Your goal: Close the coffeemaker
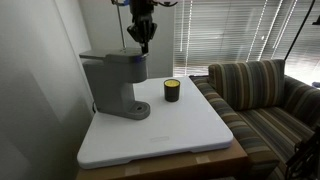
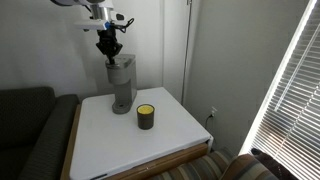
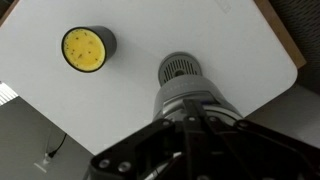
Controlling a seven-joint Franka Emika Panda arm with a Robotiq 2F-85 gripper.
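Closure looks complete, since the coffeemaker (image 1: 112,80), standing on the white table (image 1: 180,125) near a dark jar (image 1: 171,91), shows its lid lying flat, while the gripper (image 1: 143,45) hangs just above its head, pinched shut.

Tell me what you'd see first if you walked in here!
A grey coffeemaker stands on the white table, with the robot's gripper hanging above it. Beside it sits a small dark jar with a bright yellow top, and a striped sofa is next to the table.
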